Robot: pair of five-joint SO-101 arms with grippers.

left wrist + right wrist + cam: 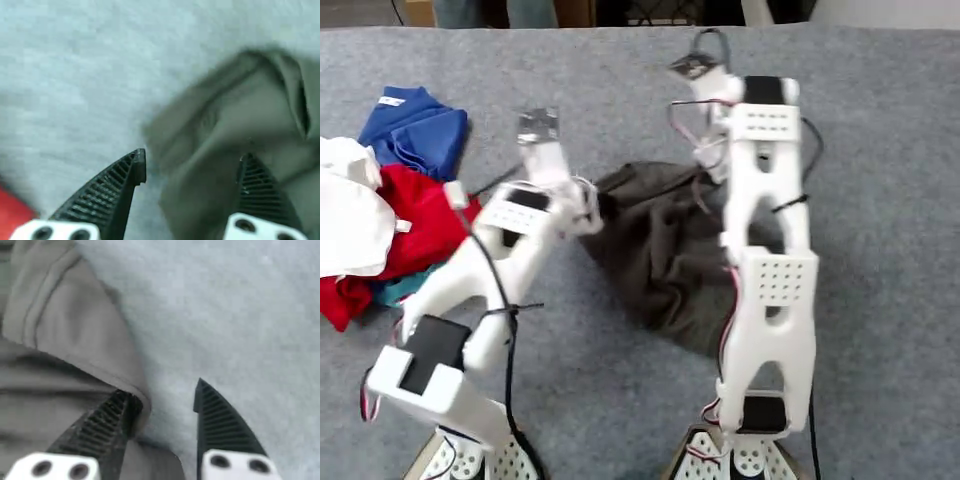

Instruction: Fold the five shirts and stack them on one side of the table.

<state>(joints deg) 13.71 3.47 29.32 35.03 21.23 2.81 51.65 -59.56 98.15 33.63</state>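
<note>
A crumpled dark olive shirt [665,250] lies in the middle of the table. My left gripper [588,208] hovers at its left edge, open, with one finger over the cloth and the other over bare table [192,170]; the olive shirt [235,125] is bunched under it. At the shirt's far right edge is my right gripper [708,152], also open [162,397]. One of its fingers [112,417] rests against the hem of the shirt [60,340], the other stands over the table. Neither gripper holds anything.
At the table's left side lies an unfolded pile: a blue shirt [415,130], a white shirt [350,215], a red shirt [425,225] and a teal one [395,290] underneath. Grey felt table [880,150] stretches free to the right and at the back.
</note>
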